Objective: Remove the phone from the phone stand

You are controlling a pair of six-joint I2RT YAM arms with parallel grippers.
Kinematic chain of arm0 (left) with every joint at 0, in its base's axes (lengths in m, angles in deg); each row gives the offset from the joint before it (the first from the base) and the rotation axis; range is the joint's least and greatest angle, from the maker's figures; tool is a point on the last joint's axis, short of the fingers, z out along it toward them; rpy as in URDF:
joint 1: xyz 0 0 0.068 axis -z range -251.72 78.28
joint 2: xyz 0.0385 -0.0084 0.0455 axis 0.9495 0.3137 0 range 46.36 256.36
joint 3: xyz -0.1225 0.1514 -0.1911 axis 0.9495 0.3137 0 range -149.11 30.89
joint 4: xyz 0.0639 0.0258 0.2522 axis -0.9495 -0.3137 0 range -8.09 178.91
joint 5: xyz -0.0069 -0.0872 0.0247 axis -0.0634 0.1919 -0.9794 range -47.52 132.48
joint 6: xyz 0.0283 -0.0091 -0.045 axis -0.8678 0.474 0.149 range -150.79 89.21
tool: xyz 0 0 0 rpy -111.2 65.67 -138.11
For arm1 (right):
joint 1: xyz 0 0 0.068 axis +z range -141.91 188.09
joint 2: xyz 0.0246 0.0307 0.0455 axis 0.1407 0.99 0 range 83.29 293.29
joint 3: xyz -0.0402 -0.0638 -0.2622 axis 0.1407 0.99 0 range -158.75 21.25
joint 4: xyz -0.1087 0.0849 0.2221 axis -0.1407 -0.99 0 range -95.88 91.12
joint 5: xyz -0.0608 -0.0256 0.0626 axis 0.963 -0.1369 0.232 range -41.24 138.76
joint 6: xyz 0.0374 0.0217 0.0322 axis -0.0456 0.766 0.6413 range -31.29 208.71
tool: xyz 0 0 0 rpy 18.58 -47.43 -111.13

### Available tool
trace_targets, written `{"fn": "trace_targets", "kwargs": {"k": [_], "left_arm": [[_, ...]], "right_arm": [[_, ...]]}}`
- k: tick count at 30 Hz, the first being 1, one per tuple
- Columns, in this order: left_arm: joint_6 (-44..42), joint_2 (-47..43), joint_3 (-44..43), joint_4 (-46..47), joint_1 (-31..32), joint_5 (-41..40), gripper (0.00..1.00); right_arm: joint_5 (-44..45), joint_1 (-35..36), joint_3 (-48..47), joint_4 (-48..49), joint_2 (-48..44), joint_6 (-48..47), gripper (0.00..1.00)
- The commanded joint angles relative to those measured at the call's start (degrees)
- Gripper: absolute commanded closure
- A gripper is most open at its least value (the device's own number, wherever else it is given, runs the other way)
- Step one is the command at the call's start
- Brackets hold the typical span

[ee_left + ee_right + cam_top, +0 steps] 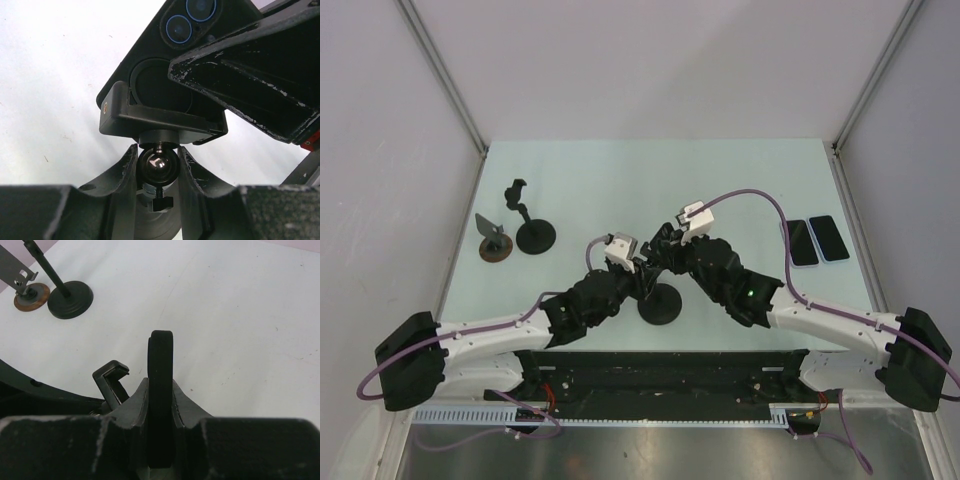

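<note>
On a pale counter (pixel 720 180), a phone stand (pixel 660 303) is met by two arms.
The phone (pixel 160 355) is out of the stand's clamp (pixel 155 117) and is pinched edge-on by the narrowed right tool (pixel 160 387); the ball joint (pixel 156 169) is gripped by the left tool (pixel 157 155). Spare phones (pixel 803 243) are laid far right.

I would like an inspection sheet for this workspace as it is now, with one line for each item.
Surface: pale table, no spill seen.
Job's things: phone just off the cradle of the phone stand.
Clutter: brown-based stand and black stand far left; spare phones right.
Grippers: left gripper shut on the stand's ball joint; right gripper shut on the phone, seen edge-on.
Cables: purple cables along both arms.
Surroundings: grey walls; nothing else seen.
</note>
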Motion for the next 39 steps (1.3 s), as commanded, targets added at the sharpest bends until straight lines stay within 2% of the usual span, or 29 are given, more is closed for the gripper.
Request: {"fn": "trace_targets", "kwargs": {"k": [1,14,20,25,28,33,39], "left_arm": [[4.8,-0.2,4.3,-9.1,0.0,-7.9,1.00],[-7.2,4.6,-1.1,-6.2,3.2,-1.6,1.00],[-8.8,8.3,-4.2,-6.3,3.7,0.0,1.00],[-12.3,8.2,-5.1,-6.3,3.6,-3.6,1.00],[-15.2,7.6,-6.2,-6.3,1.4,-3.9,1.00],[-16.8,7.1,-8.8,-6.3,-8.9,-0.3,1.00],[-20.5,10.9,-14.2,-6.3,-20.7,3.7,1.00]], "right_arm": [[18.3,-4.5,-1.8,-1.0,-2.6,-5.4,1.00],[5.1,-4.6,-1.8,8.2,-0.7,-6.8,1.00],[3.9,-4.8,-1.8,14.1,0.0,-8.3,1.00],[5.0,-5.2,-1.8,15.1,-2.4,-9.3,1.00],[6.5,-5.3,-1.7,12.0,-5.0,-9.3,1.00],[8.8,-5.0,-0.8,5.4,-10.4,-9.1,1.00],[11.0,-4.7,2.9,-0.5,-20.3,-7.6,1.00]]}}
